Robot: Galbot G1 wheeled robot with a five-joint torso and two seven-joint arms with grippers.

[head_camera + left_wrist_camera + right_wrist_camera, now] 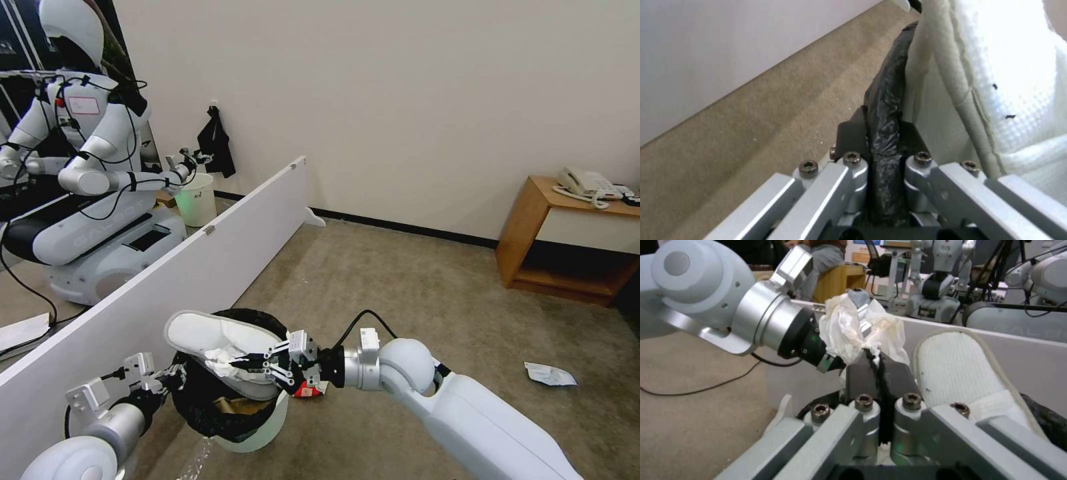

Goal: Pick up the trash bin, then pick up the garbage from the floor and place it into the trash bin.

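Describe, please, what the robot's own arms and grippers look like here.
Both arms are glossy white shells with rounded joints and brushed silver cuffs. Each ends in a black collar. The left gripper and right gripper have silver linkage bars, hex bolts and dark finger pads. A black cable loops over the right wrist.

I see a plain cream wall [400, 87] across the top, grey-brown carpet [413, 293] below, a white partition board [200, 267] at left, and a wooden side desk [533, 227] with a telephone [585, 183] at right.
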